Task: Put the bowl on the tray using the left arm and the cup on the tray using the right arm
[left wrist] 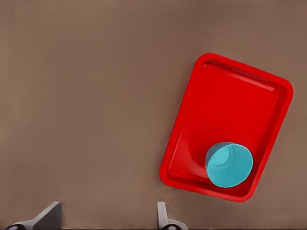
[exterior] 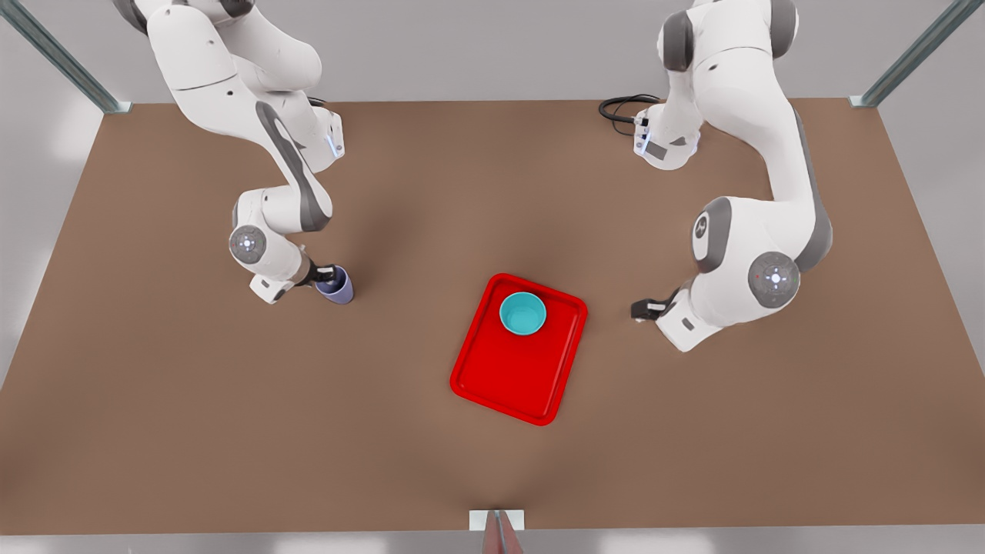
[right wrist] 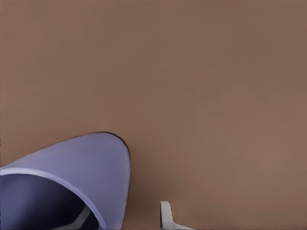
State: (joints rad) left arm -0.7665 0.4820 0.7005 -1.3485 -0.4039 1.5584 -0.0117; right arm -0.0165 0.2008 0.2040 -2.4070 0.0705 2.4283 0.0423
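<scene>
Two white arms reach over a plain brown desk point(exterior: 192, 431). The bowl point(exterior: 523, 313) sits in one end of the red tray point(exterior: 508, 377) mid-desk. The left gripper point(exterior: 645, 309), fingers apart and empty, hovers just beside the tray. The right gripper point(exterior: 327, 275) straddles the cup's point(exterior: 336, 285) rim, well apart from the tray. A black cable point(exterior: 619, 108) lies at the far edge.

Brown table point(exterior: 231, 431), flat matte surface; grey metal frame posts point(exterior: 65, 61) at far corners; black coiled cable point(exterior: 625, 108) lying near far edge
</scene>
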